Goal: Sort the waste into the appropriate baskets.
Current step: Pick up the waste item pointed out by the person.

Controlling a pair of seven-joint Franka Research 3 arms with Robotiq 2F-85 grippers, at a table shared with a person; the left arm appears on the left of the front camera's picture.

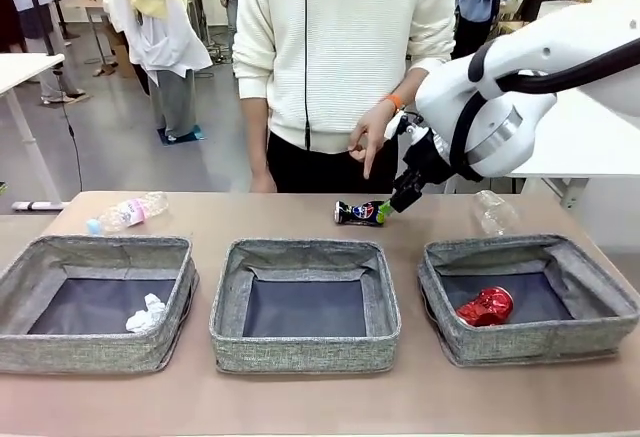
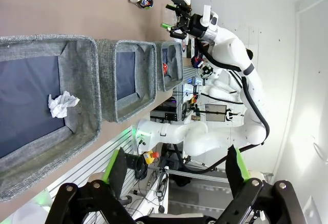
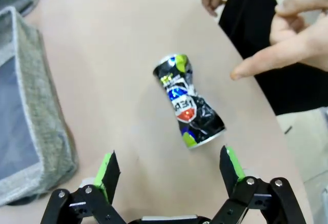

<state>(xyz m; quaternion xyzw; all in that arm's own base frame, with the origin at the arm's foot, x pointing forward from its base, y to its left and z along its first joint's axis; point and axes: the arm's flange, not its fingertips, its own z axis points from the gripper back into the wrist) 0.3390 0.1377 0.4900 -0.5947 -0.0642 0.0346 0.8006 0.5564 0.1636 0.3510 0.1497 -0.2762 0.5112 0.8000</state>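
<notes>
The paper ball (image 1: pixel 147 314) sits in left basket (image 1: pixel 100 352), red can (image 1: pixel 486 307) in right basket (image 1: pixel 530 342); blue can (image 1: pixel 360 213), bottle (image 1: pixel 127 213), cup (image 1: pixel 494 211) lie beyond.

We take this for a robotics lab. A white robot arm (image 1: pixel 520 87) reaches over our brown desk (image 1: pixel 300 227), and its base (image 2: pixel 200 141) stands among loose cables (image 2: pixel 205 170), with a red button (image 2: pixel 149 157) on a yellow box beside a slotted metal rail (image 2: pixel 87 162). Behind the person (image 1: pixel 340 47) at the far side lies a bare grey floor (image 1: pixel 110 147), with more white tables (image 1: pixel 15 67) standing on it.
</notes>
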